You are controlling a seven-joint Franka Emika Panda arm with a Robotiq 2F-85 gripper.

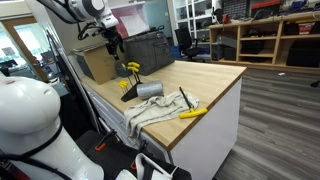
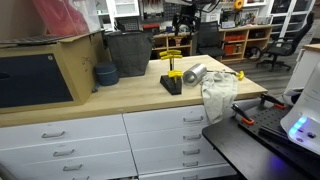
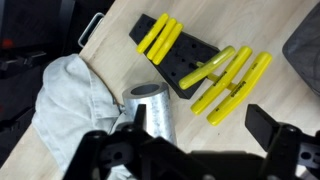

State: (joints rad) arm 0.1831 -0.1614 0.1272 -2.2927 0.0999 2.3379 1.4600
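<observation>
A: Right, status pls. Where's the gripper (image 3: 190, 150) and what's under it?

B: Hovering high over the counter, nothing held. Fingers spread wide, as wide as I've had them; wrist view shows dark finger bodies at the bottom edge with the metal cup (image 3: 155, 110) between and below them, no contact. In an exterior view the gripper (image 1: 112, 42) hangs well above the worktop.

A: Cup pose?

B: Lying on its side on the wooden countertop (image 3: 270, 125), open end toward the cam. It rests against the grey cloth (image 3: 70, 100), just beside the black holder (image 3: 180, 60) w/ yellow tools (image 3: 225, 80). Same in an exterior view: cup (image 2: 196, 73) betw. holder (image 2: 172, 84) and cloth (image 2: 218, 95).

A: Step in hand, by your read?

B: Judgement only: approach phase, pre-grasp. Nearest things are the yellow tools, but I take the cup as the object. Next move calls for descent w/ fingers straddling the cup's round body across its axis, wrist aligned so pads meet the sides, not the rim.

A: Obstacles?

B: Cloth touches the cup on one side, could snag a finger. Yellow tools sit close on the other, tight clearance. Cup may roll if nudged. Also a yellow-handled tool (image 1: 192, 113) lies on the cloth near the counter edge, and a dark bin (image 1: 140, 50) plus cardboard box (image 1: 98, 64) stand behind, apart from the work spot.
</observation>
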